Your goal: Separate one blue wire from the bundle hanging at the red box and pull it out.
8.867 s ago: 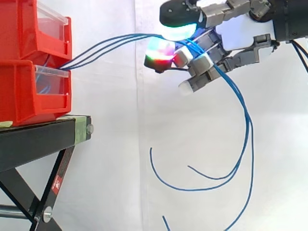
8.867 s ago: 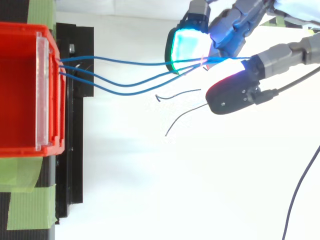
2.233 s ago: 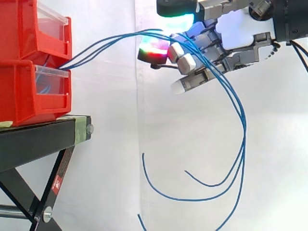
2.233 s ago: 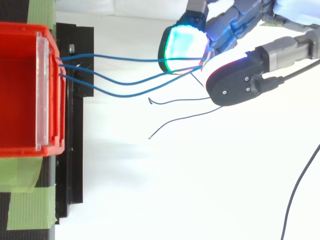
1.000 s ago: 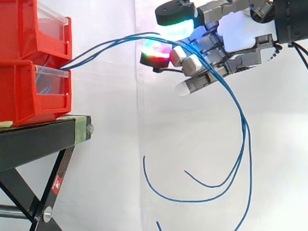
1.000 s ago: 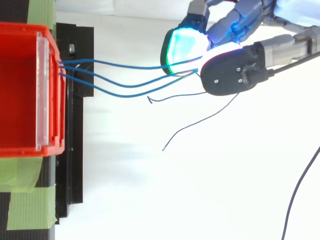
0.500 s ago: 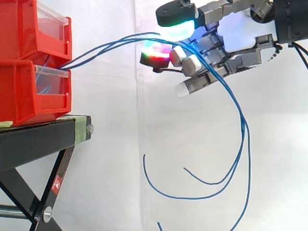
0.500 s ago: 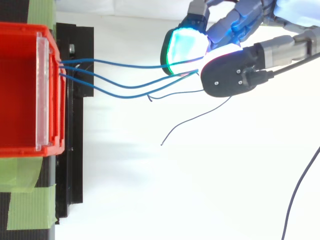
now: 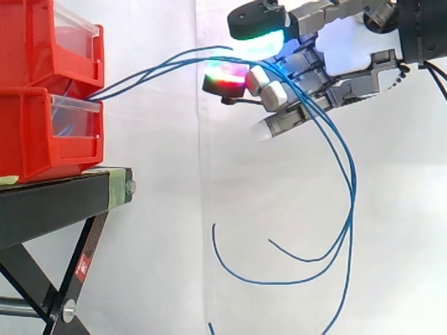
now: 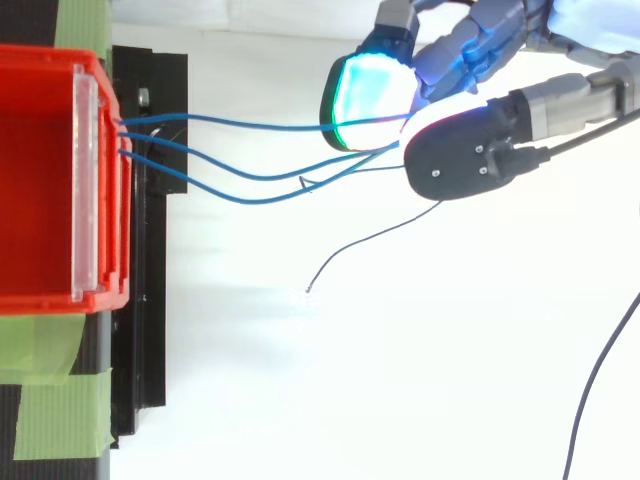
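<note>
Three blue wires [image 9: 154, 66] run from the front of the lower red box [image 9: 42, 136] up and right to my hand [image 9: 342, 52]. They pass between a green-cyan fingertip [image 9: 258, 38] above and the red-green thumb pad [image 9: 225, 75] below, lie over the curled fingers, then hang in long loops [image 9: 279, 279] with loose ends. From above, one wire [image 10: 250, 125] runs straight to the cyan pad [image 10: 365, 95]. The other two sag lower and meet at the thumb [image 10: 470, 155]. My hand is mostly open around the wires, well right of the box [image 10: 40, 180].
A second red box [image 9: 49, 42] is stacked on the lower one. Both stand on a black stand [image 9: 56, 199] with green tape [image 10: 50, 400] at the left. A white curtain is behind, with open space under my hand.
My hand has hardly moved. The hanging loops and loose ends have swung a little, and in the top view the two lower wires sag further from the upper one.
</note>
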